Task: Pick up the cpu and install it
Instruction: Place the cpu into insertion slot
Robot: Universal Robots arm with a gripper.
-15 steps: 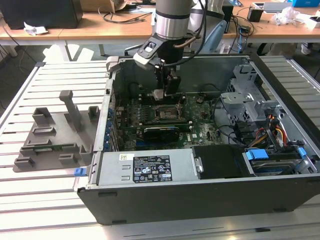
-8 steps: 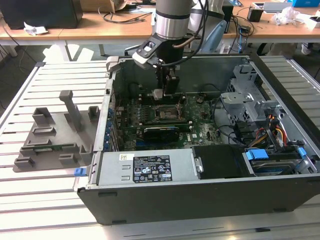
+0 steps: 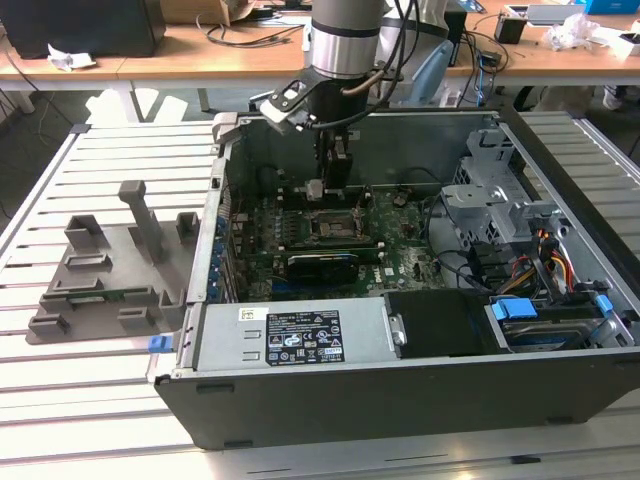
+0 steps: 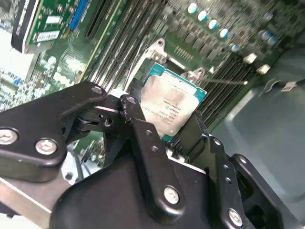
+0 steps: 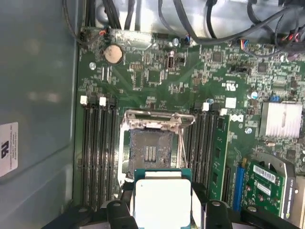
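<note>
Work surface: slatted light-grey metal table (image 3: 90, 400). Open computer case (image 3: 400, 410) sits directly on slats, toward exterior view's right. Grey plastic holder tray (image 3: 100, 285) lies flat on slats just beside case, on exterior view's left.

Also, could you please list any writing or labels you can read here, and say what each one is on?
No text can be read well enough to quote.
cpu: lines of print on its metal top, too small to read.
Black label on the silver box: white print, too small to read.
White sticker on the case wall: dark mark, unreadable.
Motherboard: white markings, too small to read.
</note>
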